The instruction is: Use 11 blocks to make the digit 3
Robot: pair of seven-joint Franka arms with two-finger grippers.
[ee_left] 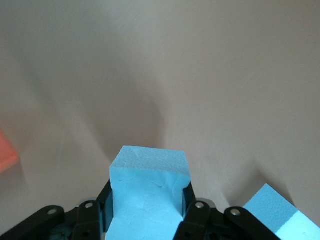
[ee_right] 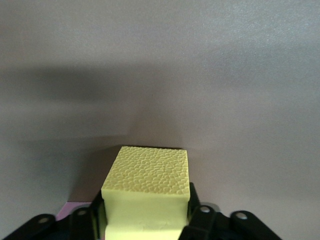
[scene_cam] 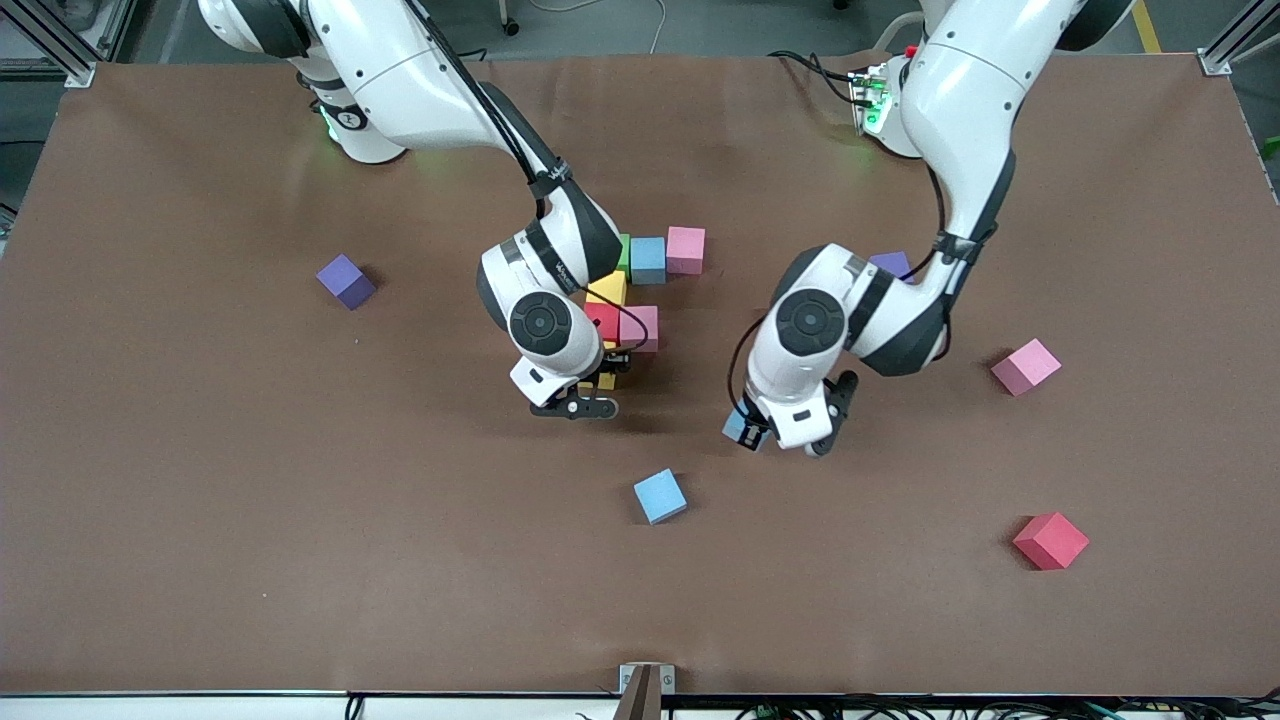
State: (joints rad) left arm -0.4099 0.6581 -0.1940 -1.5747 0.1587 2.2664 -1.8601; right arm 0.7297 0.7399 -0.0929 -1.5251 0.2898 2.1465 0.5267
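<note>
A cluster of touching blocks lies mid-table: green [scene_cam: 623, 252], blue [scene_cam: 648, 259] and pink [scene_cam: 686, 249] in a row, then yellow [scene_cam: 607, 290], red [scene_cam: 603, 318] and pink [scene_cam: 640, 328]. My right gripper [scene_cam: 590, 390] [ee_right: 145, 217] is down at the cluster's edge nearest the front camera, its fingers against a yellow block [scene_cam: 607, 379] [ee_right: 150, 172]. My left gripper [scene_cam: 762, 436] [ee_left: 147, 212] is shut on a blue block [scene_cam: 742, 427] [ee_left: 150, 172] low over the mat toward the left arm's end.
Loose blocks lie around on the brown mat [scene_cam: 300, 500]: a purple [scene_cam: 346, 281], a blue [scene_cam: 660, 496] [ee_left: 280, 215], a pink [scene_cam: 1025, 366], a red [scene_cam: 1050, 541], and a purple [scene_cam: 890, 263] partly hidden by the left arm.
</note>
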